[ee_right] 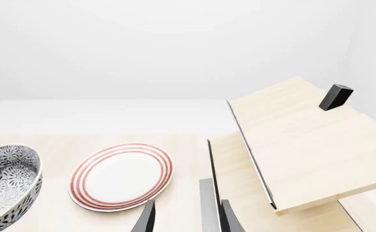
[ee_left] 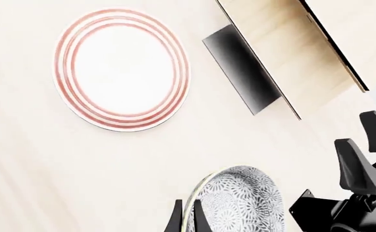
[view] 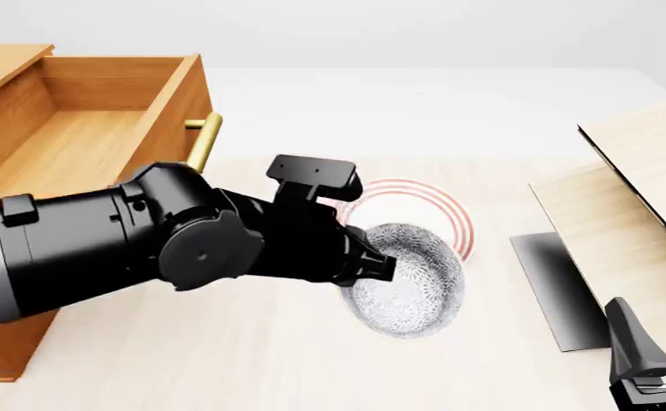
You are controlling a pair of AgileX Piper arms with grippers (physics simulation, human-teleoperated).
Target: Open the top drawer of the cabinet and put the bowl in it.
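Speckled bowl (view: 407, 282) tilted, its rim pinched between the closed left hand's (ee_left: 186, 217) fingers.

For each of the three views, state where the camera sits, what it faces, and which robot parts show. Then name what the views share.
Front: fixed above and behind the arms, facing down onto the table, the open top drawer at left; left arm and right gripper show.
Left wrist: behind the left gripper, facing the table; its fingers pinch the bowl rim.
Right wrist: behind the right gripper, looking across the table.
Shared: all three show the bowl and red-ringed plate.
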